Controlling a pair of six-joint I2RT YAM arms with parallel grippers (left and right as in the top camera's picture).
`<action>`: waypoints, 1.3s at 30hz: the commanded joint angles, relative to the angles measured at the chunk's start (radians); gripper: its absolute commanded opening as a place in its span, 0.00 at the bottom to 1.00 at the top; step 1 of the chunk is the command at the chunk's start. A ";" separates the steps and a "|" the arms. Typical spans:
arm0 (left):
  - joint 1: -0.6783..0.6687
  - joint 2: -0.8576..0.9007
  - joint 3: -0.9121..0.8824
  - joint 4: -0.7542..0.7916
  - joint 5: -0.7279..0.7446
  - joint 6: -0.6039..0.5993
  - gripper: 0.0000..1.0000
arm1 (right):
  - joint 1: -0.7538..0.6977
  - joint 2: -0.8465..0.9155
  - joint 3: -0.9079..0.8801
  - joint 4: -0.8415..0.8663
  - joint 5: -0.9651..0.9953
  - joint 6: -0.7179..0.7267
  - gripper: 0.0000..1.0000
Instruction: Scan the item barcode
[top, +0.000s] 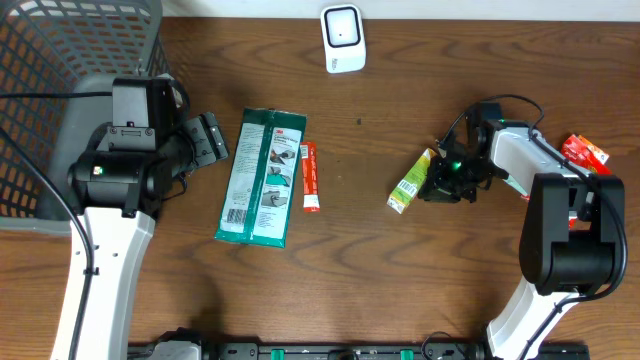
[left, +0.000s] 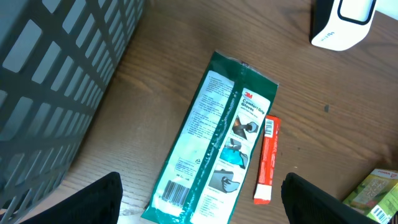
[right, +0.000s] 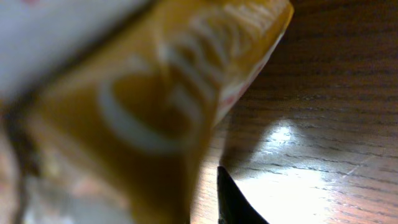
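Observation:
A green-and-yellow snack packet (top: 413, 180) lies on the wooden table right of centre. My right gripper (top: 447, 178) is closing at its right end. In the right wrist view the blurred packet (right: 143, 106) fills the left half of the frame, with one dark fingertip (right: 233, 202) beside it just above the wood. The white barcode scanner (top: 342, 38) stands at the table's back edge, and its base shows in the left wrist view (left: 348, 22). My left gripper (top: 205, 140) hangs open and empty near the left edge of a teal 3M pack (left: 217, 143).
The teal 3M pack (top: 262, 177) lies left of centre with a red stick packet (top: 310, 177) beside it. A grey mesh basket (top: 50, 60) fills the back left corner. A red packet (top: 583, 152) lies at the far right, behind the right arm.

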 joint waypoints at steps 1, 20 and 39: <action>0.003 -0.003 0.016 -0.002 -0.006 -0.001 0.82 | 0.005 0.001 -0.002 0.002 -0.037 0.043 0.06; 0.003 -0.003 0.016 -0.002 -0.006 -0.001 0.82 | 0.040 -0.386 -0.005 -0.135 0.180 0.048 0.01; 0.003 -0.003 0.016 -0.002 -0.006 -0.001 0.83 | 0.357 -0.378 -0.264 0.130 0.446 0.513 0.01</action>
